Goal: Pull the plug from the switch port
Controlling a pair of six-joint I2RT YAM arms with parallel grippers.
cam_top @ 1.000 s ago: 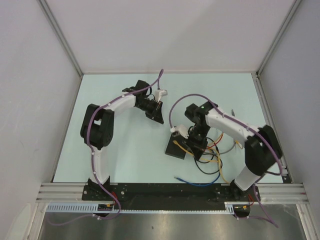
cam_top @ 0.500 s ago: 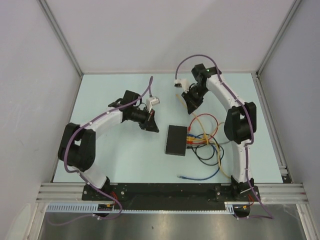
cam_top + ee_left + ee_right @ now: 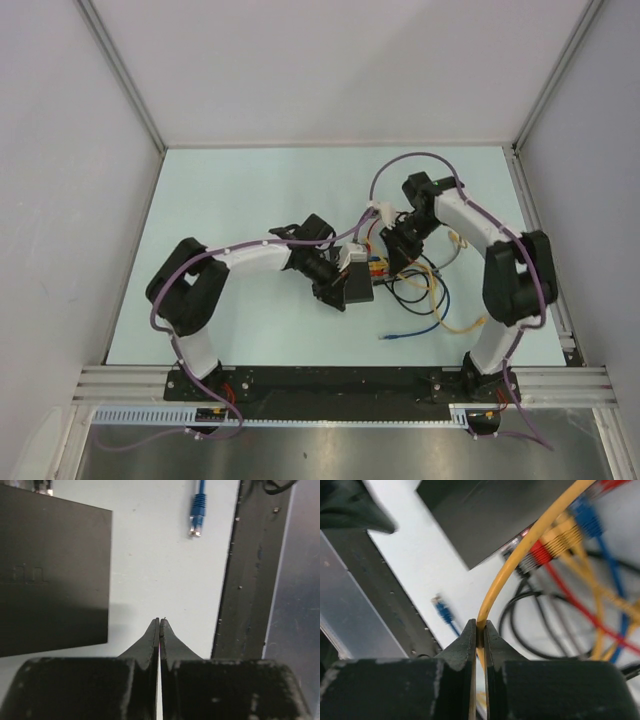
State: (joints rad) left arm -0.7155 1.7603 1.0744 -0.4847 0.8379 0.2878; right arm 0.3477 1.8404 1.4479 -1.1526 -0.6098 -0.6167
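Loose blue cable (image 3: 405, 336) lies on pale table (image 3: 230, 200) near black rail (image 3: 330, 382).

A: What sort of place is this rig in?

B: Robotics lab cell. White panel walls (image 3: 330, 70) on three sides, held by aluminium posts (image 3: 120, 75), boxed around a pale green counter (image 3: 250, 190).

A: What makes it a lab?

B: Left arm (image 3: 250, 260) and right arm (image 3: 470, 215) are bolted to a black base plate (image 3: 340, 385) on an aluminium extrusion rail (image 3: 130, 382). A slotted cable duct (image 3: 140, 414) runs along the front. Purple harness cable (image 3: 400, 160) loops along each arm. Brushed steel sheet (image 3: 300, 455) at the near edge.

A: And on the counter?

B: Test-bench stuff: a small black switch (image 3: 50, 570) with coloured patch leads (image 3: 425, 290) fanned out beside it, a yellow cable (image 3: 520, 550) among them.
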